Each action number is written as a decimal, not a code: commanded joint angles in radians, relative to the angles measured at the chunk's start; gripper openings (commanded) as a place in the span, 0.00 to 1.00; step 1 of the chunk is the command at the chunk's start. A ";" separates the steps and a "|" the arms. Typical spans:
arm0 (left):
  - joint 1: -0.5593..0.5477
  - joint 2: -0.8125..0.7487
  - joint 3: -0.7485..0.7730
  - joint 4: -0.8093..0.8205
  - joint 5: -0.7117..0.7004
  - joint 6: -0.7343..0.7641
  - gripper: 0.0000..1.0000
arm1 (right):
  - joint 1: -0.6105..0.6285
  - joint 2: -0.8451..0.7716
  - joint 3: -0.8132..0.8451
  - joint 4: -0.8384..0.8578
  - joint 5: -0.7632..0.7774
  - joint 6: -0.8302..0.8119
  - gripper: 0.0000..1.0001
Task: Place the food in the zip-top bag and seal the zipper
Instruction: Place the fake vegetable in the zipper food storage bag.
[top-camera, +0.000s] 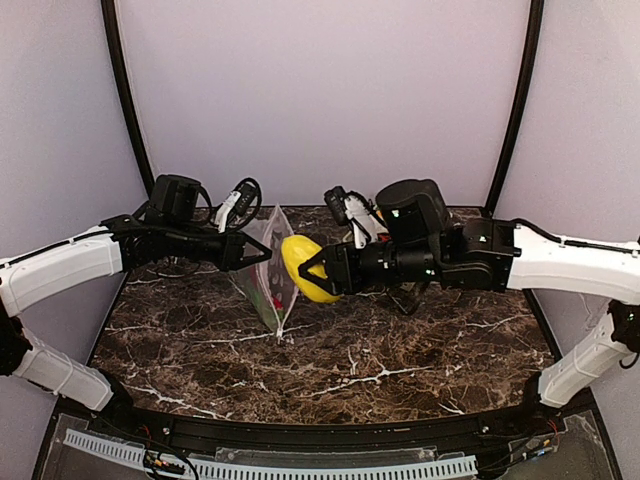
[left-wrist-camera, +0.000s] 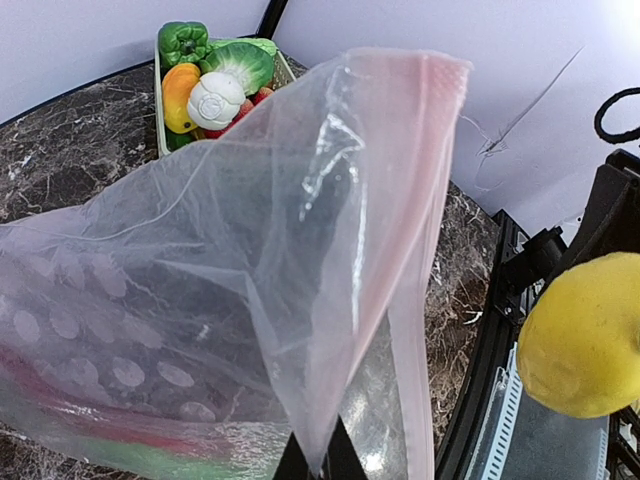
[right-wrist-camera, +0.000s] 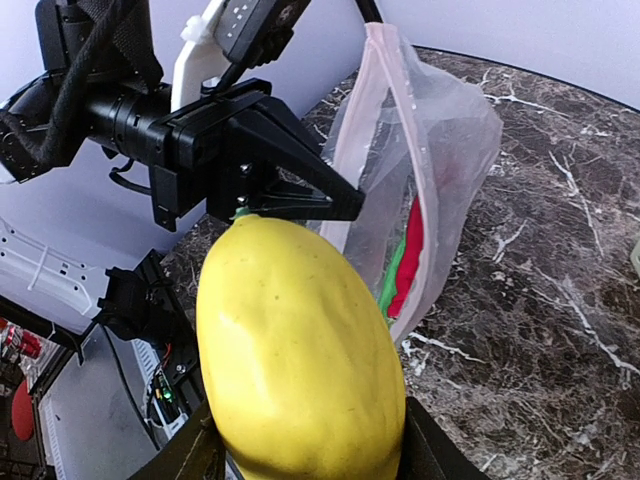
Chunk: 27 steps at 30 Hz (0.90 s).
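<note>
My left gripper is shut on the top edge of the clear dotted zip-top bag and holds it up, its bottom touching the table. In the left wrist view the bag hangs from the jaws, its pink zipper strip running upward. Red and green food lies inside the bag. My right gripper is shut on a large yellow food piece, just right of the bag's mouth. That piece fills the right wrist view, and it shows at the left wrist view's right edge.
A pale green basket at the back holds a green pepper, bok choy, a white piece and an orange piece. The dark marble table lies in front. Walls close the back and sides.
</note>
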<state>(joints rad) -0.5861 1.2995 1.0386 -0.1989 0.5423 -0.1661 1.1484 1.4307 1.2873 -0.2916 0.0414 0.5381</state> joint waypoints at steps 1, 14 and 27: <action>0.005 -0.009 -0.015 0.016 0.021 -0.005 0.01 | 0.025 0.022 -0.051 0.223 0.027 0.064 0.49; 0.005 -0.008 -0.014 0.018 0.031 -0.010 0.01 | 0.033 0.168 0.010 0.227 0.177 0.199 0.49; 0.006 0.000 -0.018 0.031 0.051 -0.019 0.01 | 0.033 0.300 0.158 0.085 0.364 0.329 0.51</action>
<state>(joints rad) -0.5861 1.2995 1.0386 -0.1951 0.5621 -0.1722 1.1717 1.6859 1.3827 -0.1738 0.3264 0.8360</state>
